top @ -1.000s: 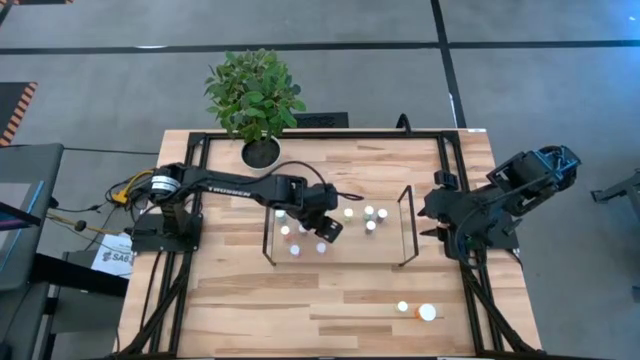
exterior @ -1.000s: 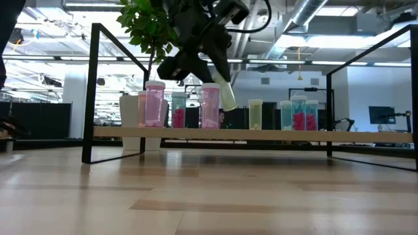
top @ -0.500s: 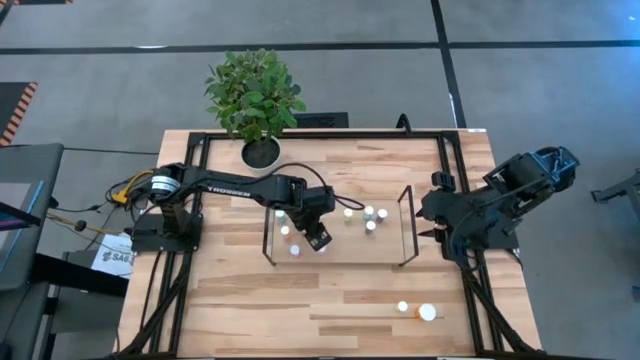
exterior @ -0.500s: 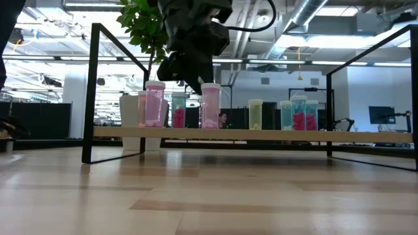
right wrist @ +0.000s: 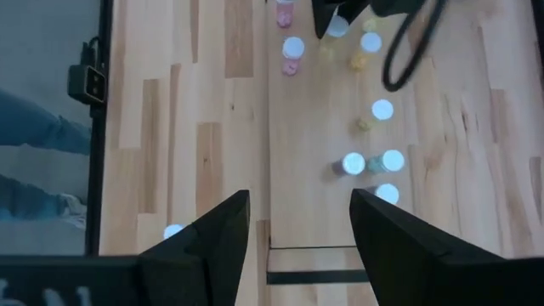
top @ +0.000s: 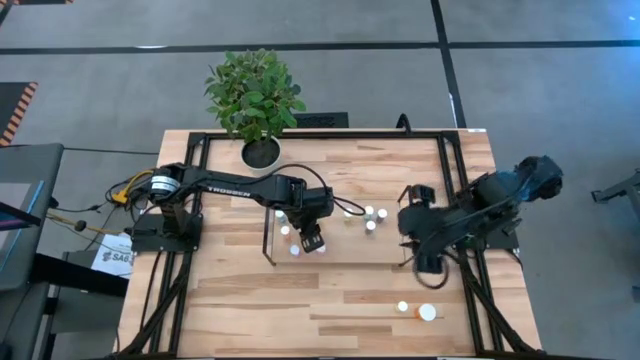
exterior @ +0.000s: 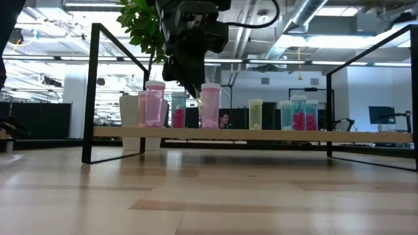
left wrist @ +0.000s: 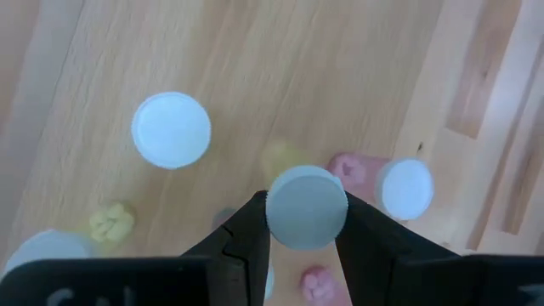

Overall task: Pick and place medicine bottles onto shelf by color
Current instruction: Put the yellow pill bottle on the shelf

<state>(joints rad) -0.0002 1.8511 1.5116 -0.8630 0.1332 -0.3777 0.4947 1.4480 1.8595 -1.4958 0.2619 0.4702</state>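
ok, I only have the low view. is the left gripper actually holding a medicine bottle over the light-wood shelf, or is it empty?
Observer: Holding. In the left wrist view the left gripper has its fingers pressed on both sides of a white-capped held bottle; the cap hides the body colour.
Operator: where's the right arm?
Observer: The right gripper is open, above the right end of the low light-wood shelf.
Operator: anything left off the shelf?
Observer: Two, on the table near its front edge: a small loose bottle and a wider white-orange bottle beside it.
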